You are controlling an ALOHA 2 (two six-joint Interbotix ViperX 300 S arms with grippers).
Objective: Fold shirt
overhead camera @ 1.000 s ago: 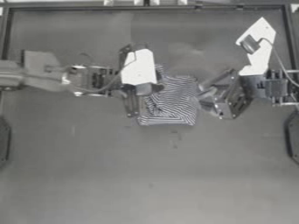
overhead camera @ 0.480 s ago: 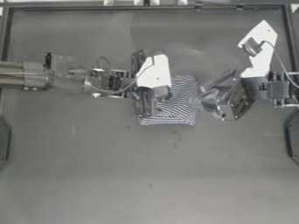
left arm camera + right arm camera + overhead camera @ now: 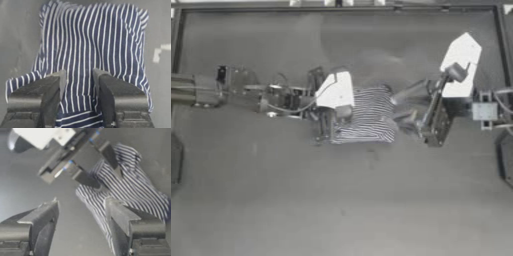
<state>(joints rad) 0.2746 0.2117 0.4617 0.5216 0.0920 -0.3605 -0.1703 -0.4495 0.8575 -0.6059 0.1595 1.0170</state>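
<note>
The navy-and-white striped shirt (image 3: 371,112) lies folded into a compact bundle in the middle of the table. My left gripper (image 3: 334,120) reaches in from the left and rests on the shirt's left edge. In the left wrist view its jaws (image 3: 78,82) stand partly open, with flat striped fabric (image 3: 97,37) running between them. My right gripper (image 3: 401,107) hovers just off the shirt's right edge, open and empty. In the right wrist view its jaws (image 3: 81,213) frame the bundle's edge (image 3: 133,185), with the left gripper (image 3: 98,168) beyond.
A dark rail (image 3: 338,7) frames the table along the back and sides. Bare tabletop (image 3: 345,200) stretches in front of the shirt.
The left arm has shifted slightly, keeping its gripper on the shirt's left edge, and the bundle looks slightly narrower. The right gripper has stayed beside the shirt.
</note>
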